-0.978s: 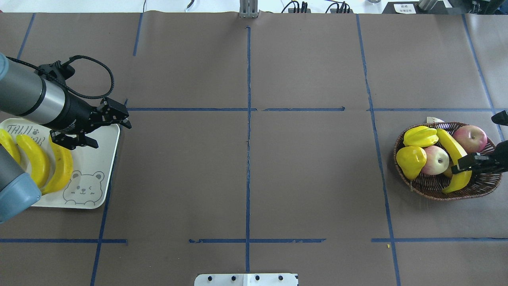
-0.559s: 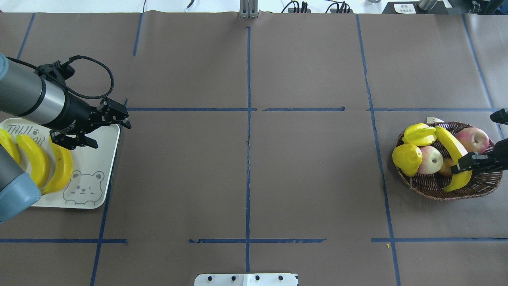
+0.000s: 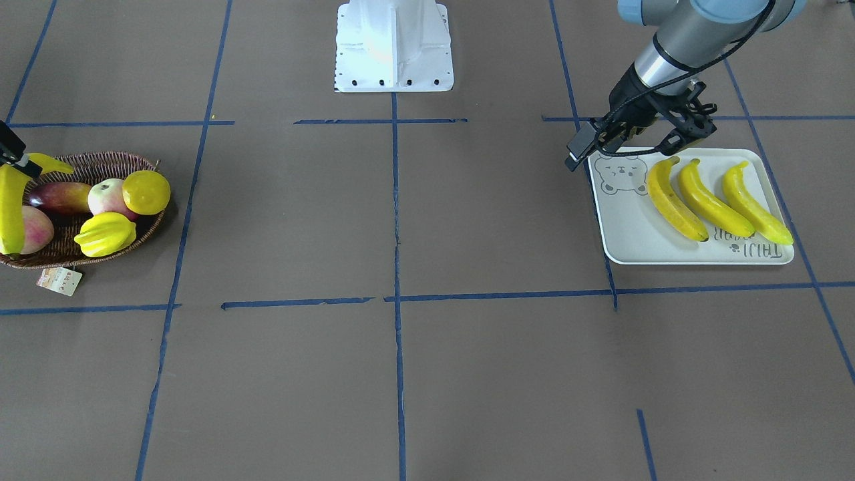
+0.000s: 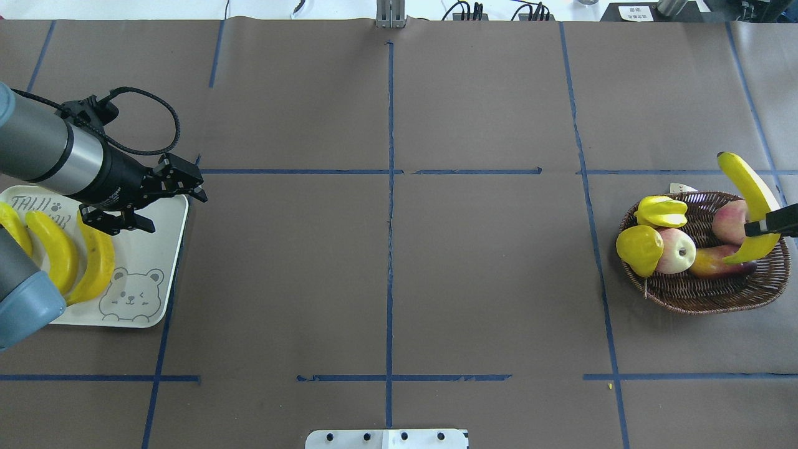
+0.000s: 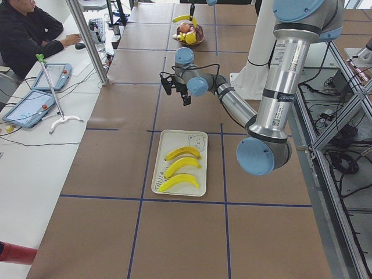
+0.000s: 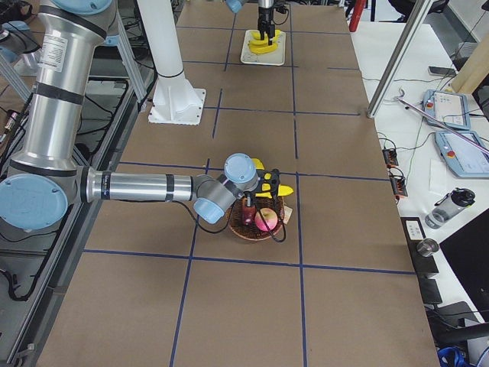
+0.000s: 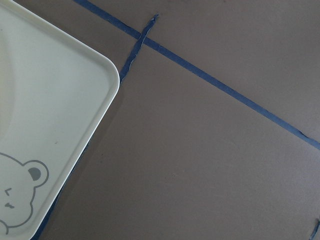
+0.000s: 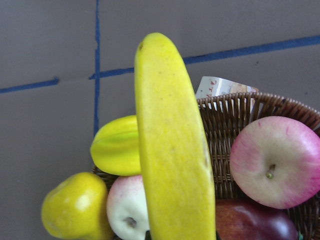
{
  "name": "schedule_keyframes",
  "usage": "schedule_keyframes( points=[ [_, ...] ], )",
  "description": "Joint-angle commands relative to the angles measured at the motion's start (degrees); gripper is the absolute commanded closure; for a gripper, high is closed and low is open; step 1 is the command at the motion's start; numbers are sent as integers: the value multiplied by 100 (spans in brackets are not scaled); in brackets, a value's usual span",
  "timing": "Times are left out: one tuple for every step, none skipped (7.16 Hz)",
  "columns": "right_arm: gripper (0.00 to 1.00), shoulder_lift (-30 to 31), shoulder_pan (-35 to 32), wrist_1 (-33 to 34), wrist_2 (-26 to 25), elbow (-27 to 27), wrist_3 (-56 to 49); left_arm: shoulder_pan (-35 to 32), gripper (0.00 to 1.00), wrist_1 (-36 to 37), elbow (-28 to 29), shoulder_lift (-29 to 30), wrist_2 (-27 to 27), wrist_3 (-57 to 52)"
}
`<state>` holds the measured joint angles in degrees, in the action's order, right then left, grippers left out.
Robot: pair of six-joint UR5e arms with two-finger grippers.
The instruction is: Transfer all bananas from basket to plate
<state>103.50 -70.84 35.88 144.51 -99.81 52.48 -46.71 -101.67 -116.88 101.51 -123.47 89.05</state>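
Observation:
My right gripper (image 4: 762,226) is shut on a yellow banana (image 4: 750,190) and holds it clear above the wicker basket (image 4: 698,293). In the right wrist view the banana (image 8: 172,150) fills the middle, over the basket (image 8: 235,107). It shows at the left edge of the front view (image 3: 9,210). Three bananas (image 4: 96,262) (image 4: 59,249) (image 4: 11,226) lie side by side on the white bear plate (image 4: 149,268). My left gripper (image 4: 176,212) hangs open and empty over the plate's far right corner (image 7: 75,100).
The basket holds a yellow starfruit (image 4: 661,212), a yellow pear (image 4: 639,249), two apples (image 4: 681,251) (image 4: 726,221) and a dark red fruit (image 4: 717,267). A paper tag (image 4: 682,188) lies behind the basket. Blue tape lines cross the brown table.
My right gripper has lifted the banana up out of the basket and toward the far side. The fruits in the basket have shifted a little. The left arm has not moved.

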Motion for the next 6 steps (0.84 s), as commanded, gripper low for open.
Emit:
schedule_keyframes(
  points=[
    [100,-433,-343,-46,499,-266,183,144,0,-2,34,183,7,7],
    [100,-1028,-221,-11,499,-267,819,249,0,-2,69,429,7,7],
    [100,-1765,207,-11,438,-249,1748,277,0,-2,78,596,-2,7],
    [100,-2355,611,-11,194,-258,2462,268,0,-28,78,807,-19,7],
    [100,-2709,1120,-11,-165,-267,2756,277,0,-81,34,974,-28,42],
    [100,-3000,1708,-11,-769,-319,3038,303,0,-342,69,1150,-28,442]
  ],
)
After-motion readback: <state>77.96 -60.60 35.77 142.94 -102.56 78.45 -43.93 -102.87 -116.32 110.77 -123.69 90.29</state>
